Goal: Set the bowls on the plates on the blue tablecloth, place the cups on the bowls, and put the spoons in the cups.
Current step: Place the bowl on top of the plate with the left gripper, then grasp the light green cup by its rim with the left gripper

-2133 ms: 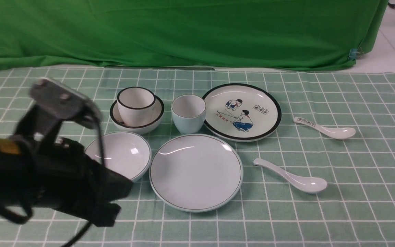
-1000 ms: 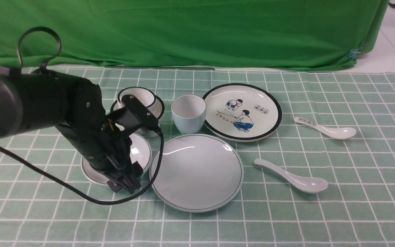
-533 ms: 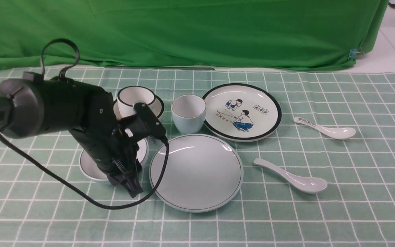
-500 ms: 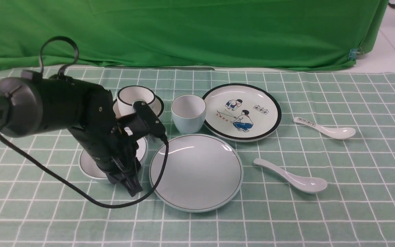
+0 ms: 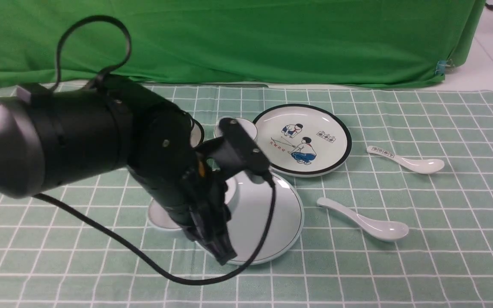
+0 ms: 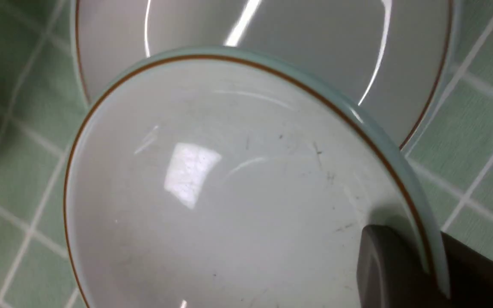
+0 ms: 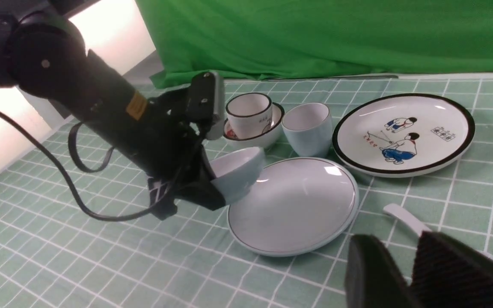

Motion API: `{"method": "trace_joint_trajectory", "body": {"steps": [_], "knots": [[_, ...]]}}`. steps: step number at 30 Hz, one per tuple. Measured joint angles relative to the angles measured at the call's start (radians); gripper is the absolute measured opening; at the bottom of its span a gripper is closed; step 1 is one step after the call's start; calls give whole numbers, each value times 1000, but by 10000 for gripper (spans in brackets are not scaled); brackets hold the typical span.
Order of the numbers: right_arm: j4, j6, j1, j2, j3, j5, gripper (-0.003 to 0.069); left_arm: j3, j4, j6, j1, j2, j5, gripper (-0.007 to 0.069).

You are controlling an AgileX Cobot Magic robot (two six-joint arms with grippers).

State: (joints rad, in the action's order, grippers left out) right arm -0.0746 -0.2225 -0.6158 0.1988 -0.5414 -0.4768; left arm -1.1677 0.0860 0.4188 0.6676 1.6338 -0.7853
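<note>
My left gripper (image 5: 214,244) is shut on the rim of the pale thin-rimmed bowl (image 6: 229,192) and holds it tilted over the left edge of the plain plate (image 5: 272,214). The black-rimmed cup (image 7: 248,113) stands in the black-rimmed bowl (image 7: 272,130), with the pale cup (image 7: 308,128) beside it; my arm hides most of them in the front view. The cartoon plate (image 5: 302,139) lies bare at the back right. The marked spoon (image 5: 405,160) and the plain spoon (image 5: 366,222) lie on the blue tablecloth (image 5: 443,214). My right gripper (image 7: 394,239) is partly open and empty, near the plain spoon's handle.
The green backdrop cloth (image 5: 246,38) hangs along the far edge of the table. My left arm's black cable (image 5: 144,256) trails over the cloth in front of the plain plate. The right arm does not show in the front view.
My left gripper has lifted the pale bowl off the cloth and carried it right, from beside the plain plate to over its left edge. The other dishes and spoons have not moved.
</note>
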Motion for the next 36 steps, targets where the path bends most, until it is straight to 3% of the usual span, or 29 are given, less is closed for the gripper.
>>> {"method": "trace_joint_trajectory", "body": {"steps": [5, 11, 17, 23, 25, 31, 36], "knots": [[0, 2, 0, 0, 0, -2, 196, -70, 30, 54, 77, 104, 74, 32], [-1, 2, 0, 0, 0, -39, 196, -120, 116, 57, 82, 224, 86, 32], [-1, -3, 0, 0, 0, -104, 196, -125, 120, 67, 82, 247, 90, 55], [-1, -3, 0, 0, 0, -118, 196, -125, 113, 75, 82, 251, 86, 190], [-1, -3, 0, 0, 0, -118, 203, -125, 89, 43, 82, 251, 75, 311], [-1, -3, 0, 0, 0, -118, 254, -131, -10, -36, 83, 250, -22, 488], [-1, -3, 0, 0, 0, -118, 262, -232, -12, -13, 78, 217, -188, 492]]}}
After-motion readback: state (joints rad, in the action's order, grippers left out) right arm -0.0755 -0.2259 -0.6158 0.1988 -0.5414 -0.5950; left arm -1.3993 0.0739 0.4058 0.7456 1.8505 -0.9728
